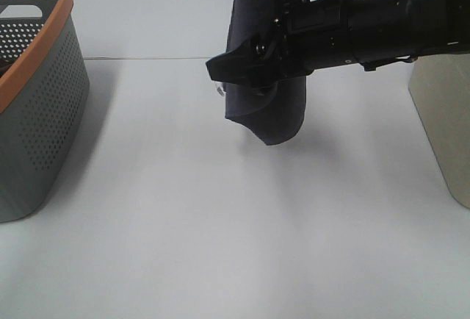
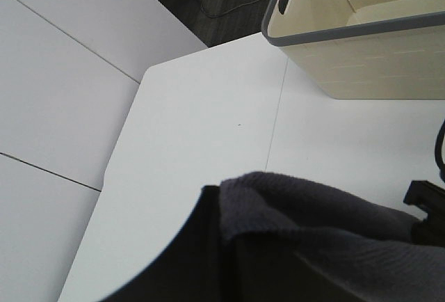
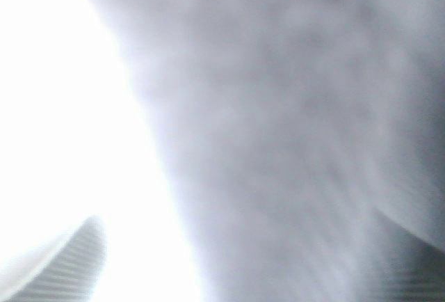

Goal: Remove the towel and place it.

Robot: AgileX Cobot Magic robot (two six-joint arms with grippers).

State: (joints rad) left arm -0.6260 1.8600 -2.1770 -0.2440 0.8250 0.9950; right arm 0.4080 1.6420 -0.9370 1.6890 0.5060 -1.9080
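The dark charcoal towel (image 1: 268, 106) hangs in the air over the middle of the white table, and its top runs out of the exterior view. A small white tag (image 1: 220, 90) shows at its left edge. My right gripper (image 1: 220, 65) reaches in from the right, level with the towel's middle and against it. Its jaws are not clear. The right wrist view is mostly blurred grey towel (image 3: 292, 135). In the left wrist view the towel (image 2: 320, 211) bunches right at my left gripper (image 2: 222, 253), which seems shut on it from above.
A grey perforated basket with an orange rim (image 1: 37, 113) stands at the left edge of the table. A beige bin (image 1: 444, 128) stands at the right and also shows in the left wrist view (image 2: 361, 58). The table's far edge (image 2: 132, 128) borders the floor.
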